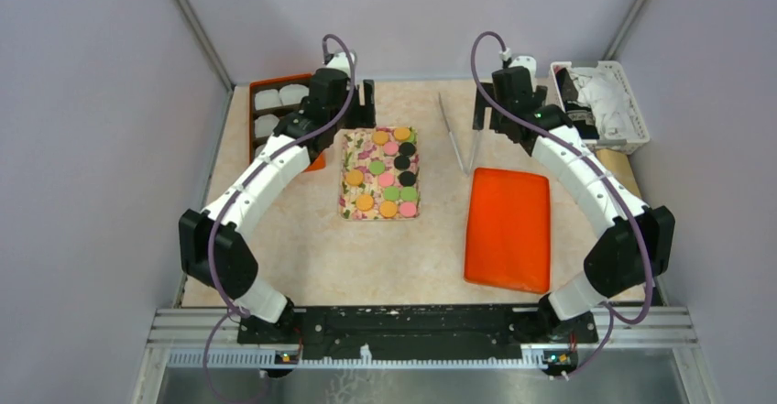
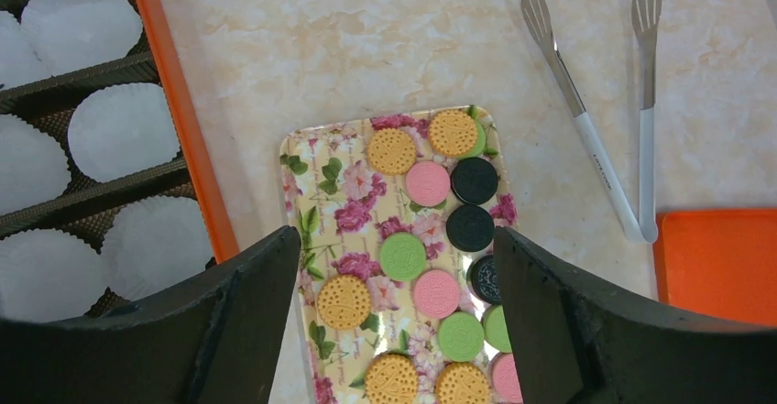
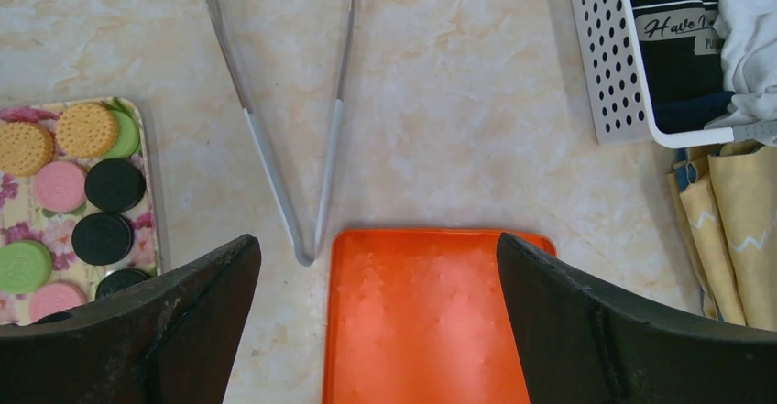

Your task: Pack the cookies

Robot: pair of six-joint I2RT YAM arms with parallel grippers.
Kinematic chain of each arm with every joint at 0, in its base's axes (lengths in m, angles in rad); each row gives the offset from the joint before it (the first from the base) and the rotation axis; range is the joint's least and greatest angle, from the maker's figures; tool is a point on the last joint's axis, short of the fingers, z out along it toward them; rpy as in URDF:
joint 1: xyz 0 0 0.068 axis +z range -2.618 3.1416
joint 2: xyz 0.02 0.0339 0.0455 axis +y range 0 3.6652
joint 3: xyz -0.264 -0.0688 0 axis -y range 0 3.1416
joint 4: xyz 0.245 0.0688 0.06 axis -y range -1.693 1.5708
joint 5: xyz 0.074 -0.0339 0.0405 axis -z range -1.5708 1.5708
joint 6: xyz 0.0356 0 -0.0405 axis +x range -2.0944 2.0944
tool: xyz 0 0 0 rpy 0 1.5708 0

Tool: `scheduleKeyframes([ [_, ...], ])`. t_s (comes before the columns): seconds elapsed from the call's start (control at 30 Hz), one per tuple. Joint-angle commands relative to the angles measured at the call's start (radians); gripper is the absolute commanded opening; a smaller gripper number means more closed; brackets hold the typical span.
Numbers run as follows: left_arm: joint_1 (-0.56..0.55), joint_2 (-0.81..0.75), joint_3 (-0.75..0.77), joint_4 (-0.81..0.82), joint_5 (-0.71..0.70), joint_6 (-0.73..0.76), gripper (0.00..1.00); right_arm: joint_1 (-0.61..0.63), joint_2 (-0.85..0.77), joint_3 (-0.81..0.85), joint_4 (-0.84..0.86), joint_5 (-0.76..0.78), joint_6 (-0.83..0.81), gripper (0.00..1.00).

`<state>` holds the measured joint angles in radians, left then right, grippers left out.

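1. I am holding my left fingers spread wide with nothing between them. They are hanging above the far end of the floral tray.
2. I am holding my right fingers spread just as wide, also empty. They are hovering over the far end of the orange lid, near the closed end of the tongs.
3. The cookies are all lying flat on the floral tray in the middle of the worktop. There are a dozen-odd in orange, pink, green and black, some overlapping their neighbours.
4. The orange box is sitting just left of the tray. Every one of the paper cups I can see in it is showing plain white, with no cookie inside. My left arm is hiding part of the box from above, so I cannot vouch for every cup.
5. I am judging the packing as not yet begun, with no cookie lifted or placed.
6. What is left looks like everything: picking up each cookie, perhaps with the tongs lying untouched on the worktop, dropping it into a cup, and probably closing the box with the lid.
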<state>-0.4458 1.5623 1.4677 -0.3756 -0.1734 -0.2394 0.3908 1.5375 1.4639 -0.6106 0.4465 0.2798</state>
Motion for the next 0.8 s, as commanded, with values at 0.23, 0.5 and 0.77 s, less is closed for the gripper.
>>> scheduleKeyframes([
  [0.23,0.012,0.055,-0.02,0.021,-0.028,-0.023,0.8,0.011,-0.022,-0.061,0.112,-0.197,-0.032,0.99],
  [0.5,0.032,0.191,-0.005,-0.023,-0.026,-0.061,0.27,0.011,-0.033,-0.157,0.179,-0.278,-0.019,0.99],
  [0.77,0.032,0.339,0.065,-0.088,-0.059,-0.087,0.15,0.012,0.013,-0.169,0.183,-0.272,-0.013,0.99],
])
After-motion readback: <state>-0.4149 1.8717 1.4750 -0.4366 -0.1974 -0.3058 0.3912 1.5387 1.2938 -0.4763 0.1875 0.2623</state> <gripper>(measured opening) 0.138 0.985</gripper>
